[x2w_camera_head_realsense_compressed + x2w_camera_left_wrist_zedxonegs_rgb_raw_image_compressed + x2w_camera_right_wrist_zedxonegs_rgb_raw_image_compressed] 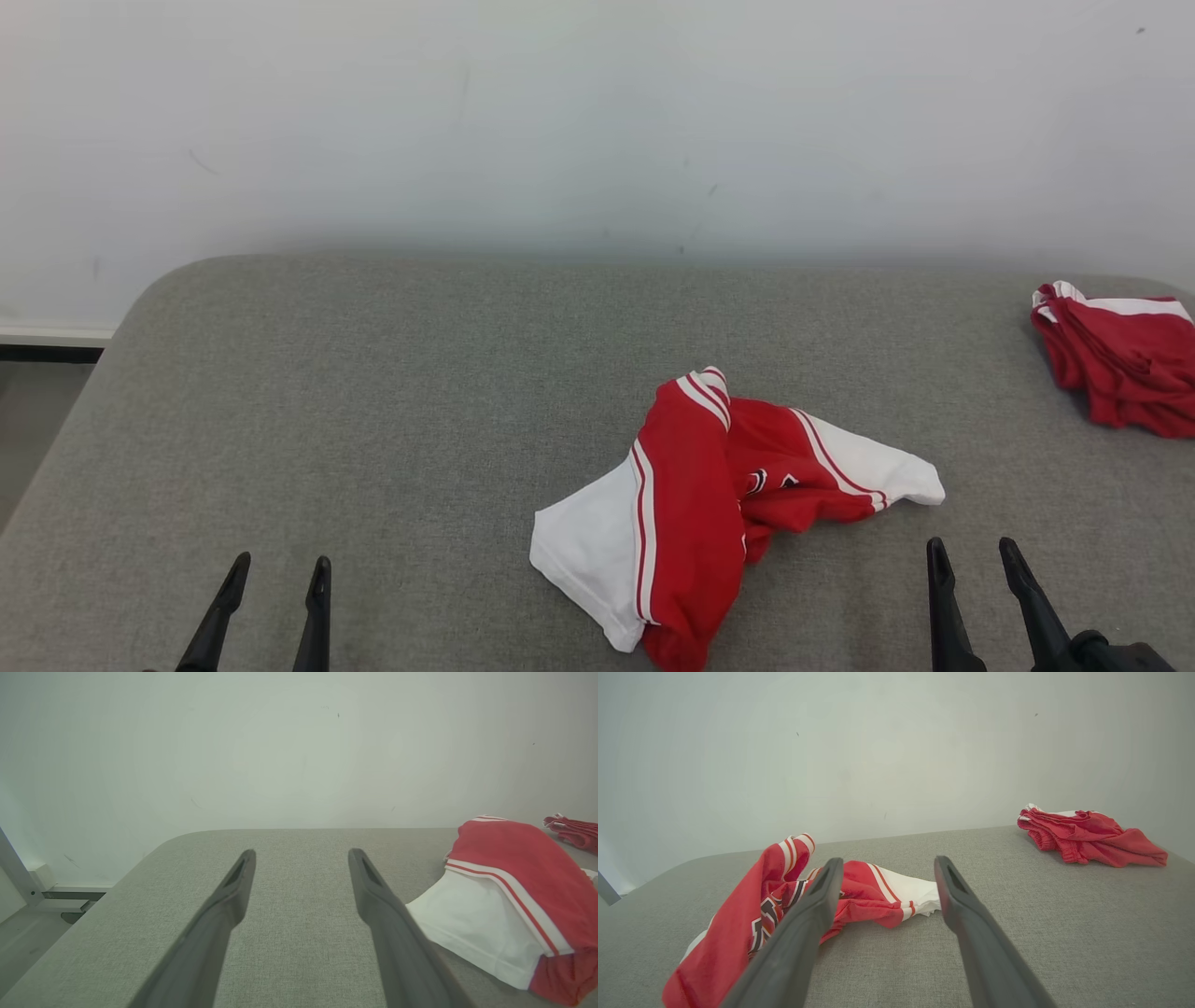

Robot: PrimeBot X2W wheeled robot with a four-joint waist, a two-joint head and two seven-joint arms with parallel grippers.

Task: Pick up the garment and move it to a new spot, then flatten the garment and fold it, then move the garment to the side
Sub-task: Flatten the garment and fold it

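A: What lies under the garment?

B: The grey tabletop [373, 401]. It spreads wide on every side of the garment [691, 504], which sits crumpled on it, red and white, closer to the robot's edge than to the wall.

A: Which way does the garment run?

B: Mostly crosswise. There's a white corner at its near left end and a white tip at its right end. A red striped band humps over the middle, running from near to far.

A: Anything else around it?

B: A second red pile [1120, 364], well apart from the garment, past its right end and further back. It looks roughly folded, so I'd leave it alone.

A: And the hands?

B: Both are spread wide and holding nothing. The right hand [971, 546] is just on the near side of the garment's right tip. The left hand [283, 560] is well apart from the garment's left corner, with bare tabletop between.

A: So which one reaches first?

B: The left, I'd judge. The garment lies ahead of it and to its right, so it would have to travel across to the white corner. Nothing is lifted yet, so the pick-up is the step in hand
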